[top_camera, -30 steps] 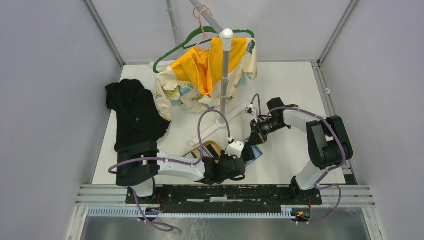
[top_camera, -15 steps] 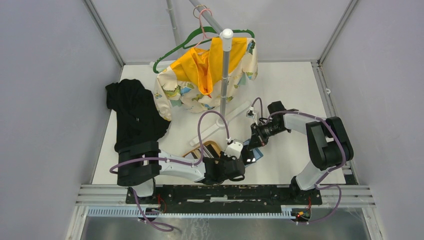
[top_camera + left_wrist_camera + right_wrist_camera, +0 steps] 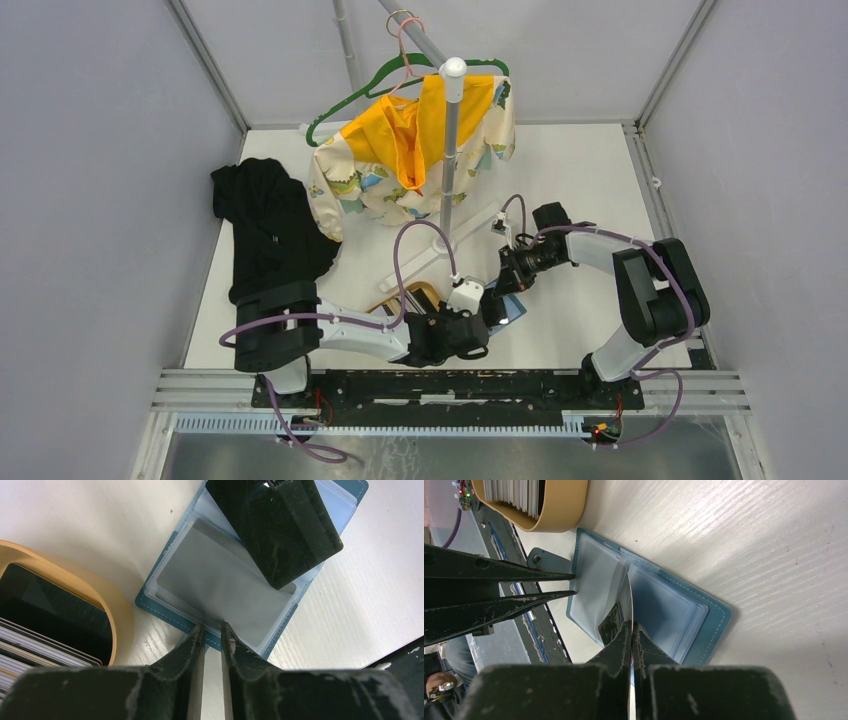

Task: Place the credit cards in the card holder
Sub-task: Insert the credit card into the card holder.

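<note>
The teal card holder [image 3: 155, 607] [image 3: 716, 615] [image 3: 513, 304] lies open on the table, its clear sleeves up. My right gripper [image 3: 630, 626] [image 3: 503, 286] is shut on a thin black credit card [image 3: 220, 582], seen edge-on in the right wrist view, its far end down among the sleeves. The narrowly open left gripper [image 3: 212, 627] [image 3: 461, 326] has its fingertips [image 3: 566, 575] at the holder's edge beside the tab [image 3: 541, 559], with nothing between them. More credit cards [image 3: 30, 635] [image 3: 514, 492] stand stacked in the tan wooden tray [image 3: 120, 620] [image 3: 561, 510].
The tray [image 3: 398, 297] sits just left of the holder. Behind it stand a clothes rack pole [image 3: 450, 150] with white base bars [image 3: 440, 250] and a yellow printed garment [image 3: 410, 150] on a green hanger. A black garment [image 3: 265, 230] lies at the left.
The right gripper has come down onto the open holder with the card. The left gripper has kept its place.
</note>
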Tool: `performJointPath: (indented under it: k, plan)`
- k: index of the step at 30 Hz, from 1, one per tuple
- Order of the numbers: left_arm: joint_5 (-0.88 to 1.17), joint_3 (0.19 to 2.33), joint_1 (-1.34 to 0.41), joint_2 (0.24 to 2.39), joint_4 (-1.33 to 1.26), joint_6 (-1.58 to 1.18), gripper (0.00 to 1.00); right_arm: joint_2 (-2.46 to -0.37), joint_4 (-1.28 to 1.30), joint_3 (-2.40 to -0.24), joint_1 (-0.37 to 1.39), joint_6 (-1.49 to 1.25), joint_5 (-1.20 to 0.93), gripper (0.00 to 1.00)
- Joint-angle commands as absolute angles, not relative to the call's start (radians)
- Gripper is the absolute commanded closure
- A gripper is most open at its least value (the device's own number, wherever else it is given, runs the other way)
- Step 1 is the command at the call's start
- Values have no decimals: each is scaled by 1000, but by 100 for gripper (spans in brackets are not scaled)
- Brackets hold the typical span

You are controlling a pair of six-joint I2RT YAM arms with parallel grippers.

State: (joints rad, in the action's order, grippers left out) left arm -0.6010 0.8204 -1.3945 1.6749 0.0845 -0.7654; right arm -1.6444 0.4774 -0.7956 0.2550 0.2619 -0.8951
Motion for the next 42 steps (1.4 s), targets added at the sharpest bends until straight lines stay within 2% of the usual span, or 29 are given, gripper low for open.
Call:
performJointPath:
  k: [1, 27, 42]
  plan:
    - [-592, 805, -1380, 1688, 80, -796, 76, -1598, 416, -783, 276, 257, -847, 100]
    - [-558, 805, -1350, 1704, 74, -780, 77, -1578, 438, -750, 327, 204, -681, 100]
    - [-551, 813, -1341, 1712, 75, -770, 78, -1599, 457, -747, 350, 195, -688, 100]
